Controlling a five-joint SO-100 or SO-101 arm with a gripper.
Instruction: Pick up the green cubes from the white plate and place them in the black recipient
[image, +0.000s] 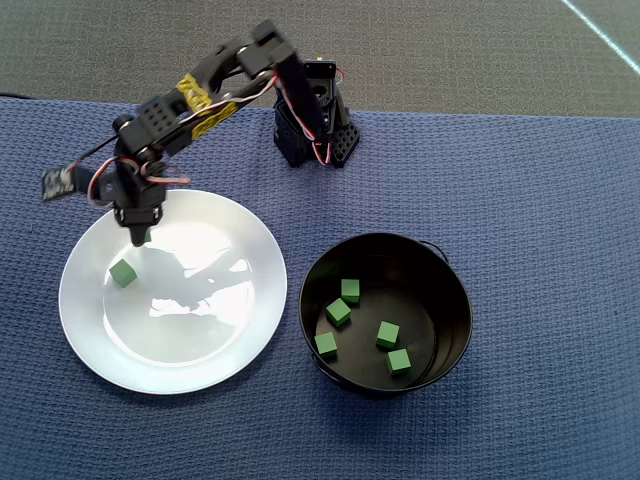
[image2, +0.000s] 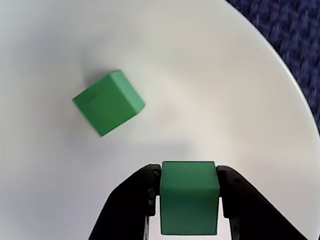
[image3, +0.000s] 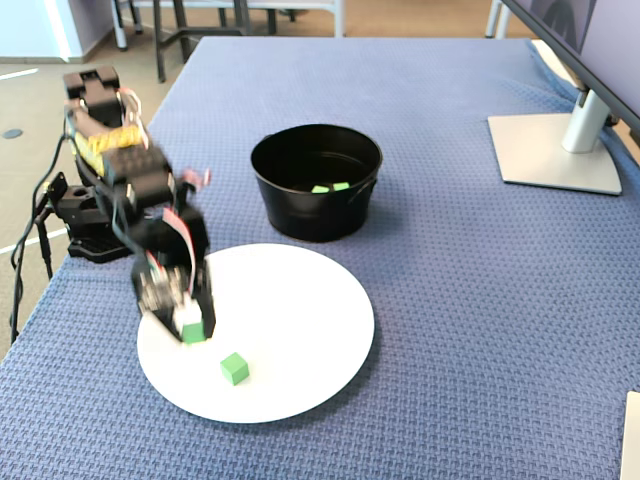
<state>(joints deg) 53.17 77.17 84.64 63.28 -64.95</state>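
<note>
My gripper (image2: 189, 175) (image: 140, 236) (image3: 192, 330) is shut on a green cube (image2: 189, 197) (image3: 193, 331), holding it just over the white plate (image: 230, 330) (image2: 210, 75) (image3: 310, 330) near its upper left rim in the overhead view. A second green cube (image: 122, 272) (image2: 108, 102) (image3: 234, 368) lies loose on the plate, close to the gripper. The black recipient (image: 450, 300) (image3: 300, 215) stands to the right of the plate in the overhead view, with several green cubes (image: 338, 312) on its bottom.
A blue woven cloth (image: 540, 180) covers the table. The arm's base (image: 315, 130) (image3: 85, 225) stands behind the plate and pot in the overhead view. A monitor stand (image3: 560, 150) sits at the far right of the fixed view.
</note>
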